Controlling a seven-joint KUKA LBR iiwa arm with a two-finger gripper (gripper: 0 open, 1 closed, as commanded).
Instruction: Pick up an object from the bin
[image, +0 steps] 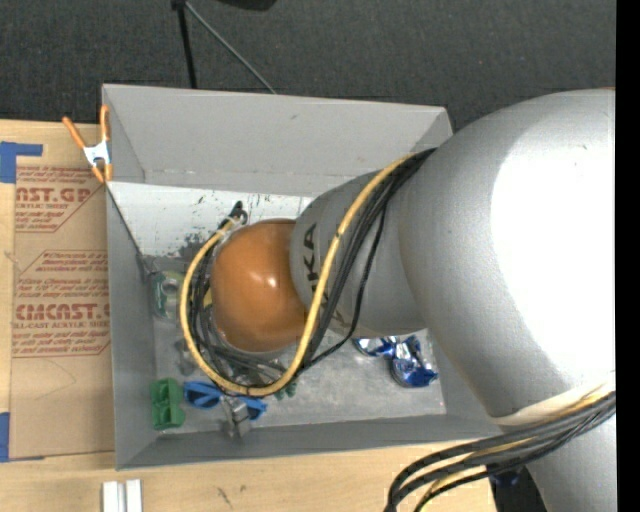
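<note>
A small grey part of my gripper (237, 417) pokes out below the arm's cables near the bin's front wall. It is right at a flat blue piece (206, 394) that lies on the bin floor, with more blue (252, 408) just to its right. A green block (167, 403) sits in the front left corner, a short way left of the gripper. Whether anything is held is hidden.
The arm with its orange dome and looped cables covers the middle of the bin. A crumpled blue and silver wrapper (404, 360) lies at the front right. A small clear, greenish thing (163, 292) rests by the left wall.
</note>
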